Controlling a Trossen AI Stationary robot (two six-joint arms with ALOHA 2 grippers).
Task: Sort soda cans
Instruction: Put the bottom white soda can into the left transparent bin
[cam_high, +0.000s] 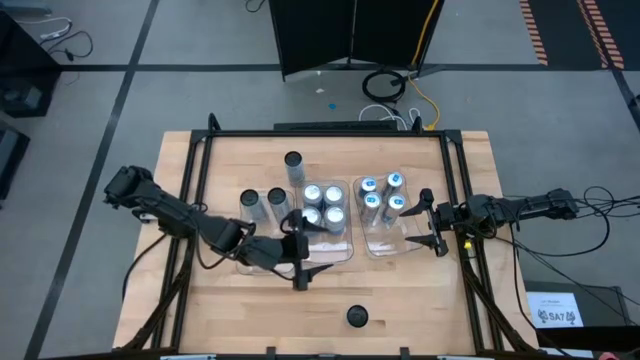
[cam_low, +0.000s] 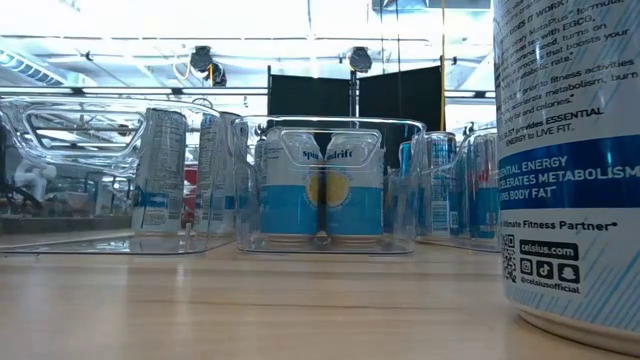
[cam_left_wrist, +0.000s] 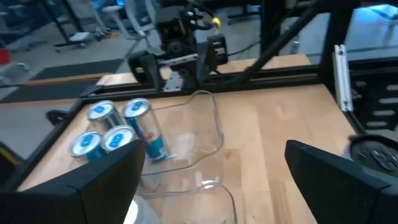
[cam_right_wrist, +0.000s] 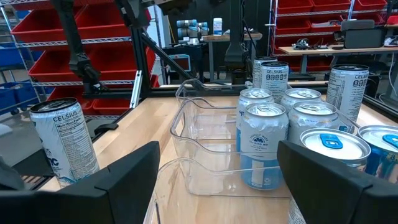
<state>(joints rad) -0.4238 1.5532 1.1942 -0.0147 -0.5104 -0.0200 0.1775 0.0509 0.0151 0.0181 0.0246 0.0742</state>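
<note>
We judge the soda cans (cam_high: 322, 204) to be stiff along their height but thin-walled and smooth, so they could dent under a hard squeeze and slip under a weak one. Whether they are full or empty we cannot tell. The best hold looks to be across the round body around mid-height, jaws square to the wall, well below the rim.

Four silver-topped cans stand in the middle tray (cam_high: 325, 245), four blue-topped ones (cam_high: 382, 193) in the right tray (cam_high: 392, 243), near its far end. Three dark-topped cans (cam_high: 264, 204) stand around the tray at the left, though whether all are inside it we cannot tell. One more dark-topped can (cam_high: 357, 317) stands alone near the front edge of the desk (cam_high: 420, 300).

The left gripper (cam_high: 302, 252) reaches in high from the left, its arm stretched across the desk, jaws spread wide and holding nothing, at the near end of the middle tray. The right gripper (cam_high: 433, 222) comes in level from the right, jaws likewise wide apart and empty, just beside the right tray's outer wall.
</note>
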